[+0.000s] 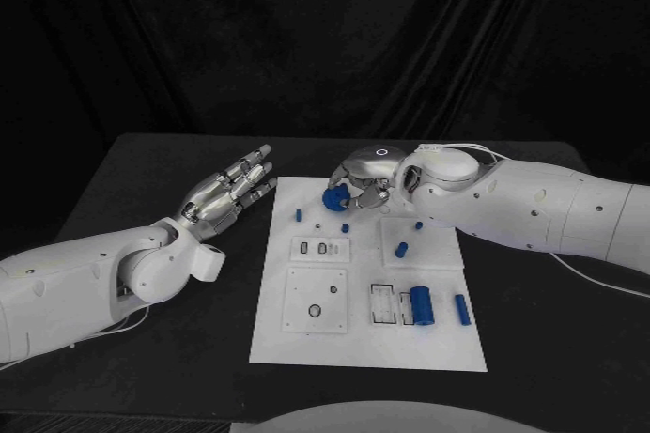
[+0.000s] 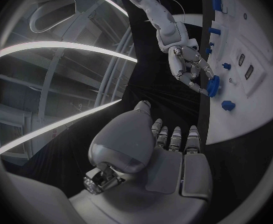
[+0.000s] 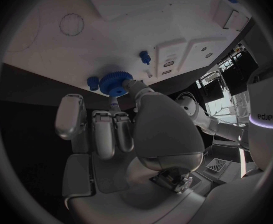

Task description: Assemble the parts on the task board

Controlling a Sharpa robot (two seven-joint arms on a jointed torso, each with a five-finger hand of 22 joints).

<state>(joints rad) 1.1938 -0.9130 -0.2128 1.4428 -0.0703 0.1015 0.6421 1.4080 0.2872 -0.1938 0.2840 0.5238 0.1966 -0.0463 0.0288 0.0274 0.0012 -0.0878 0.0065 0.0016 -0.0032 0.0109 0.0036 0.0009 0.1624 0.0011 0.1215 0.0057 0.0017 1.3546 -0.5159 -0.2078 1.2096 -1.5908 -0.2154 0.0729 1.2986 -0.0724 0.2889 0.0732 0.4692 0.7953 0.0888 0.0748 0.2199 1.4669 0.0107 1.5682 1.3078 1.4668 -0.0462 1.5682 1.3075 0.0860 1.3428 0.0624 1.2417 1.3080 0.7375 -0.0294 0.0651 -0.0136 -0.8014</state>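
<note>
1. Right hand (image 1: 361, 181): fingers pinch the blue gear (image 1: 333, 198), upper centre of frame, over the task board (image 1: 365, 353) far edge.
2. Left hand (image 1: 227, 193): fingers extended, holding nothing, left of board.
3. Handling: likely best kept level and lowered squarely onto its seat.
4. Right wrist view: shows gear teeth (image 3: 116, 80); head view does not.

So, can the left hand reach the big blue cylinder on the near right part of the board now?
Probably not easily. The left hand is open beside the task board's far left edge, while the blue cylinder lies near the opposite side. Nothing blocks the way, but the arm would have to cross the whole board.
</note>
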